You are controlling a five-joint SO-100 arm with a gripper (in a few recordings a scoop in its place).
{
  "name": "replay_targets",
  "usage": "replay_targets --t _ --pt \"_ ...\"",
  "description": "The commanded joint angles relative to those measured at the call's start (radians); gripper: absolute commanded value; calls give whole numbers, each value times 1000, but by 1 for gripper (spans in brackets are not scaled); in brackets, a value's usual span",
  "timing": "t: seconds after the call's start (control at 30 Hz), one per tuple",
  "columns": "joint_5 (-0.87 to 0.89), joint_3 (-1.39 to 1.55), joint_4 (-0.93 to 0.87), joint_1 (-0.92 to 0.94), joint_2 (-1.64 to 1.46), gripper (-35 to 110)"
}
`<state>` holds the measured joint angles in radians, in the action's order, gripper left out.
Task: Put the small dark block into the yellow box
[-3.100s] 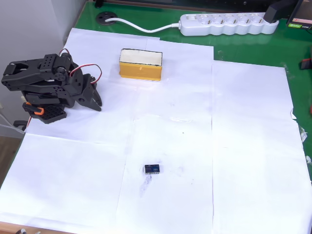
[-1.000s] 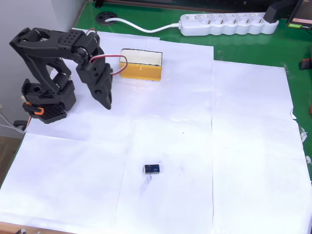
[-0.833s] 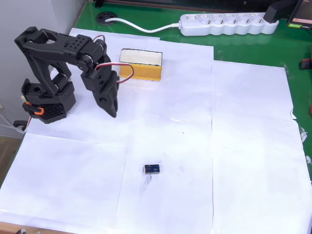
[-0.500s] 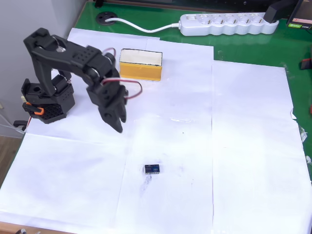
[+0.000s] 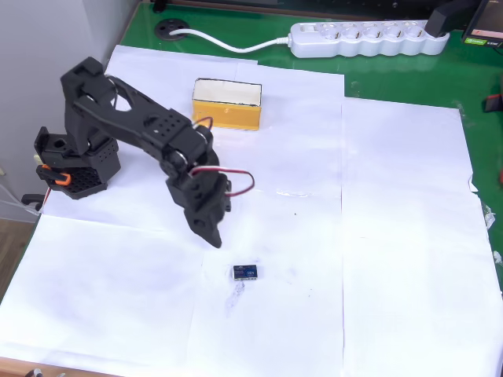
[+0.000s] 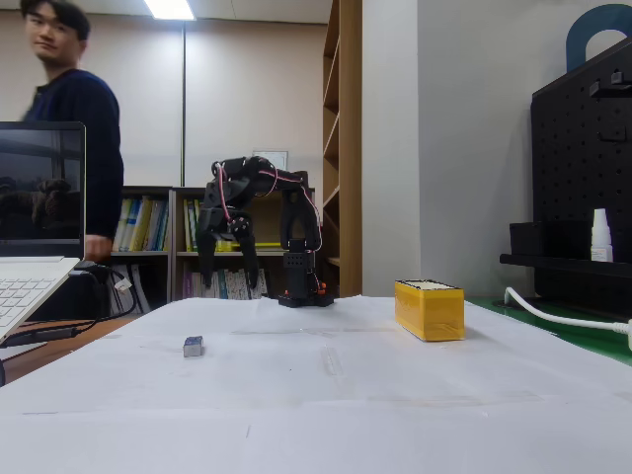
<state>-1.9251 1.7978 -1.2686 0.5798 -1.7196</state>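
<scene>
One pincer (image 5: 212,236) angled down, near the small dark block (image 5: 244,272), well apart from the yellow box (image 5: 226,104); clenched or released, hard to tell.

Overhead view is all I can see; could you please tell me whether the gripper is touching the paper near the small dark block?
Observer: No. In the fixed view the gripper hangs well above the paper, clear of the small dark block.
Operator: Thank you. How tall is the block beside the yellow box?
Observer: Far lower; the yellow box stands much taller than it.
Operator: Is anything near the table that I miss?
Observer: A person stands behind it, beside an open laptop.
</scene>
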Motion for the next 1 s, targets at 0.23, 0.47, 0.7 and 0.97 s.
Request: replay_targets --t 0.23,0.47,0.7,0.97 --pt "-606 141 32 14 -55 29" --pt "-561 187 91 21 -129 29" --pt "-632 253 100 34 -199 29" --pt "-730 268 109 46 -230 29"
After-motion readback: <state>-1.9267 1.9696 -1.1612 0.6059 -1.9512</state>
